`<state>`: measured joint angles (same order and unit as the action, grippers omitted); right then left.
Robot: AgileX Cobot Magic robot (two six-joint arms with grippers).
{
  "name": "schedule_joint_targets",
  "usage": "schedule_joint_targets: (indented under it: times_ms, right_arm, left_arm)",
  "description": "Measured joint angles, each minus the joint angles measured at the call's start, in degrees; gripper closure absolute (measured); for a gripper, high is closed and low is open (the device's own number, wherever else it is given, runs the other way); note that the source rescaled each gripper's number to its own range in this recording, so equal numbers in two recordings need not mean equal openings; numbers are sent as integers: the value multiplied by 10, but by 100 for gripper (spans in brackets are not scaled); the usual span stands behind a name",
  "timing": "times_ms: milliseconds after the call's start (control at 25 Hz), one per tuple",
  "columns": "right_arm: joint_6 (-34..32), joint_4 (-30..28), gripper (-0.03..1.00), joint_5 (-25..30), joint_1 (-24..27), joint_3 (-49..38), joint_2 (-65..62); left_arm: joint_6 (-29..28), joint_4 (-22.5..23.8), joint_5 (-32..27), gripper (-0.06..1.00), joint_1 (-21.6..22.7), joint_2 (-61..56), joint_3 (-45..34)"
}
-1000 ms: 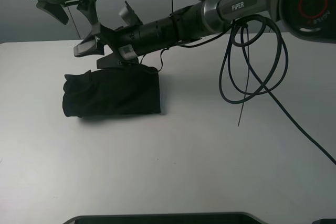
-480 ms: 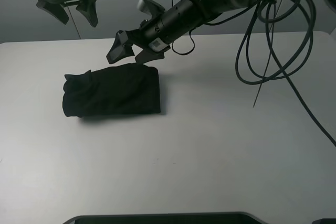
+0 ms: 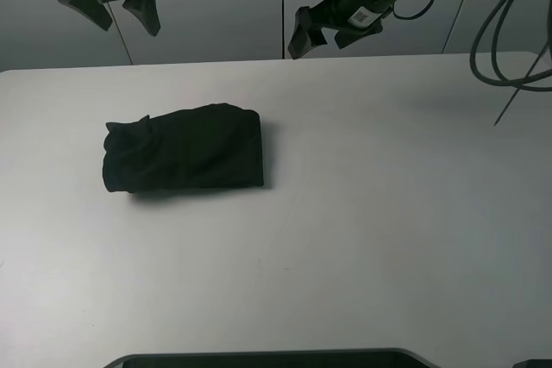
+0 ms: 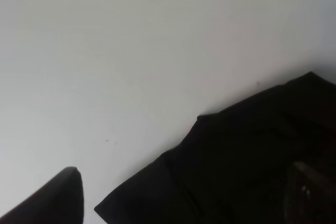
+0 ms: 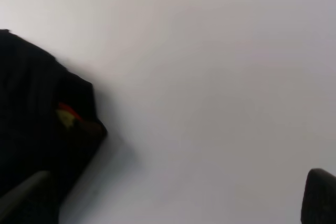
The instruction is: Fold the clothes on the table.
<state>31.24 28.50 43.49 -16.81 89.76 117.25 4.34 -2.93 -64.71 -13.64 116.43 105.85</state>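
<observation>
One black T-shirt [image 3: 183,159] lay folded into a soft, roughly rectangular bundle on the left half of the white table [image 3: 371,213], nearer the far edge than the near one. Its cloth looked matte and limp; the right end made a fairly straight folded edge, while the left end bunched into uneven, rumpled lumps. In the right wrist view a small fleck of red and yellow print showed at a corner of the dark fabric [image 5: 37,129], which cast a faint shadow on the tabletop beside it. The table surface was smooth, plain and slightly glossy, with no marks beyond a few tiny specks in the left wrist view, where the shirt [image 4: 241,166] filled one corner as a dark mass with angular folded edges. The left gripper [image 3: 116,8] hung in the air at the far left, above and beyond the shirt, its two dark, angular fingers spread apart and holding nothing. The right gripper [image 3: 317,34] hung over the far edge of the table, right of the shirt and well apart from it, its blocky black fingers also parted and empty; a small white label sat on its body. Both wrist views showed finger tips at opposite edges with only bare table or cloth between them. Looped black cables [image 3: 509,32] dangled at the far right.
</observation>
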Motion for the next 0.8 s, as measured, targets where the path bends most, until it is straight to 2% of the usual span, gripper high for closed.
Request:
schedule_joint_targets:
  times_ms: [160,360,560,680,800]
  right_arm:
    - [-27,-49,-3,3,19,-18,-25]
    - [-95,-150,-3,8,19,-56,-78]
    - [-149,-226,-3,12,20,-127,-188]
    - [-165,-244,-3,12,20,-185,-280]
    - [-171,-247,-3,19,20,-240,-381]
  left_arm:
    - [3,0,-5,-4,0,-1,0]
    - [4,6,-6,-4,1,-28,0]
    - [12,8,-18,-5,3,-77,-3]
    - [15,9,-7,-5,4,-129,-50]
    - [15,9,23,-5,4,-194,-139]
